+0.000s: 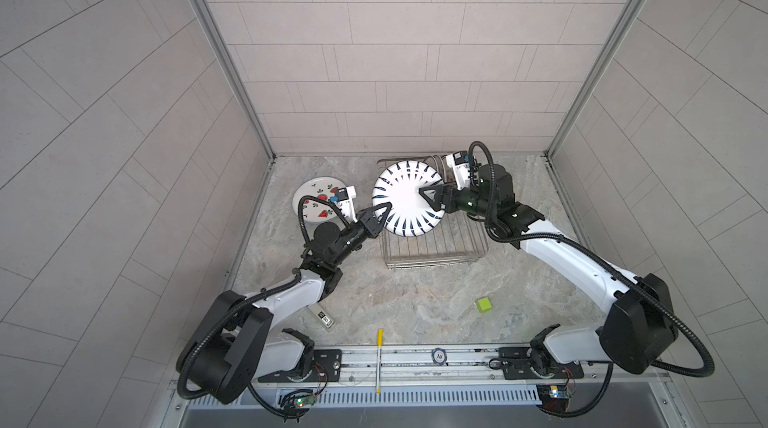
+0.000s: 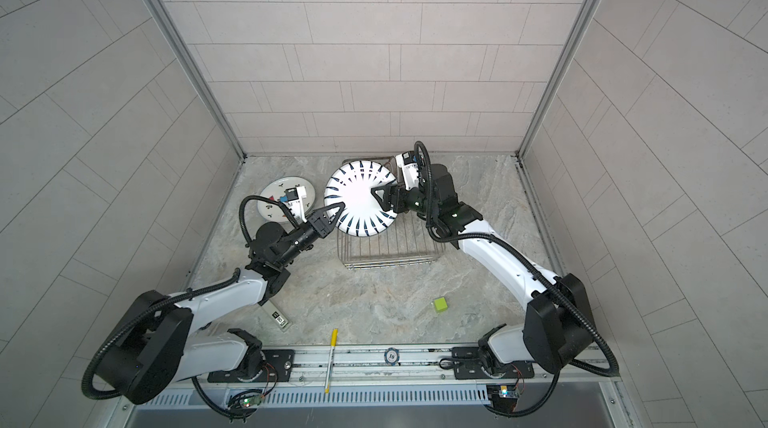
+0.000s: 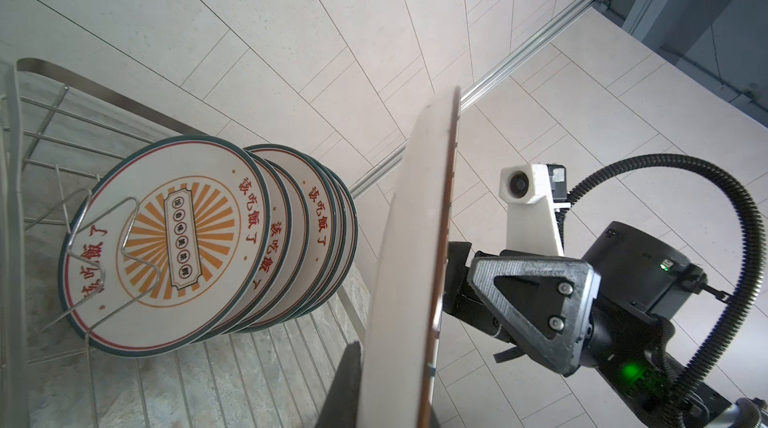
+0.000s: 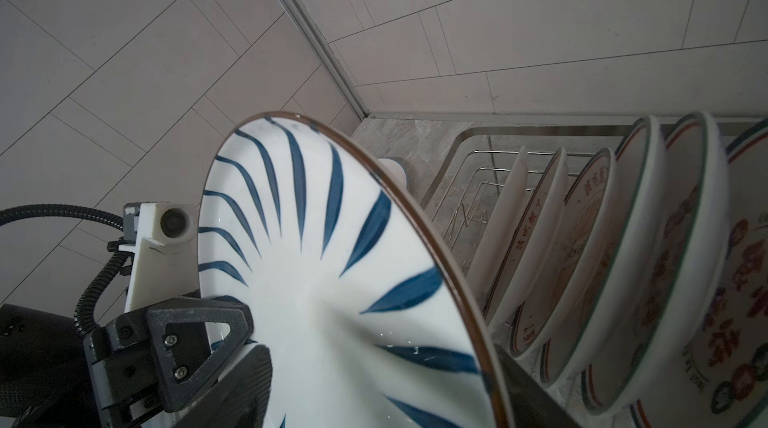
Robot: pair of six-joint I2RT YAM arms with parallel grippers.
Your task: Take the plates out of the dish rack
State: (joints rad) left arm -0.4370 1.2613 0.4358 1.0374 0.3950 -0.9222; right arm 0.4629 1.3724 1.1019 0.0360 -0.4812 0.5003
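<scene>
A white plate with dark-blue radial stripes (image 1: pixel 409 197) (image 2: pixel 361 197) (image 4: pixel 332 280) hangs tilted above the dish rack (image 1: pixel 436 253) (image 2: pixel 390 255). My left gripper (image 1: pixel 384 214) (image 3: pixel 390 405) is shut on its left rim, and the plate shows edge-on (image 3: pixel 411 260) in the left wrist view. My right gripper (image 1: pixel 428 197) (image 4: pixel 386 397) is open, its jaws standing apart on either side of the plate's right rim. Several plates with orange sunburst centres (image 3: pixel 166 247) (image 4: pixel 582 260) stand upright in the rack's prongs. In both top views they are mostly hidden.
A white plate with red fruit prints (image 1: pixel 316 201) lies flat on the table left of the rack, partly under my left wrist. Nearer the front are a green cube (image 1: pixel 483 304), a yellow pen (image 1: pixel 379 359), a round chip (image 1: pixel 439 356) and a small white label block (image 1: pixel 322 317).
</scene>
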